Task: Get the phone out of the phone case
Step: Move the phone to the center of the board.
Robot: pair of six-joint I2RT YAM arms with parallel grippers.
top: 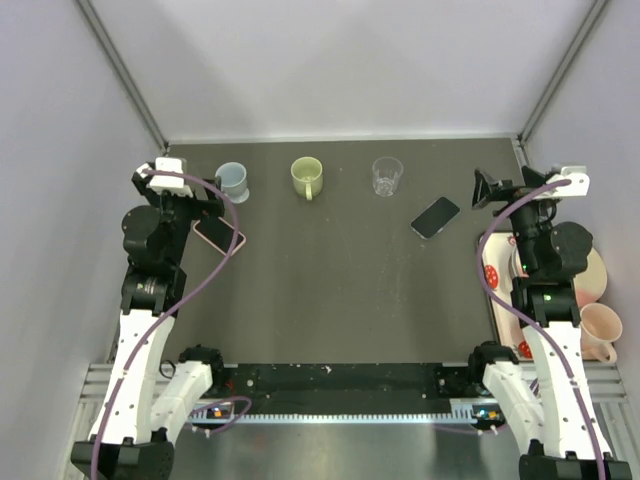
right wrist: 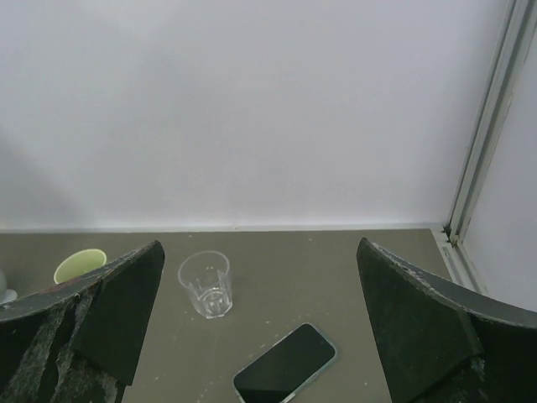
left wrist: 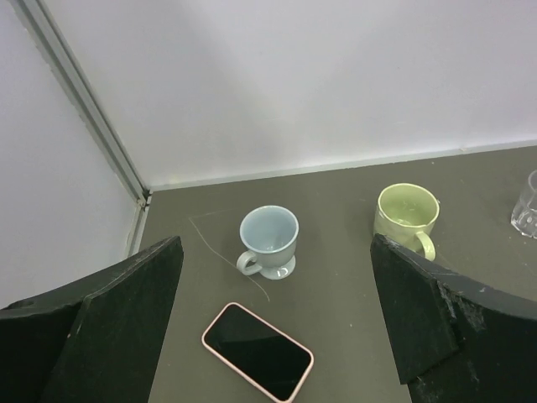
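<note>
1. We judge the task not yet begun: the left pincer and the right pincer both gape wide, holding nothing.
2. The pink-cased phone lies face up on the surface under the left pincer; a pale-cased phone lies under the right.
3. Next, we would lower onto one phone, pin it, and peel the case edge.

Table with mugs, glass, phones
</note>
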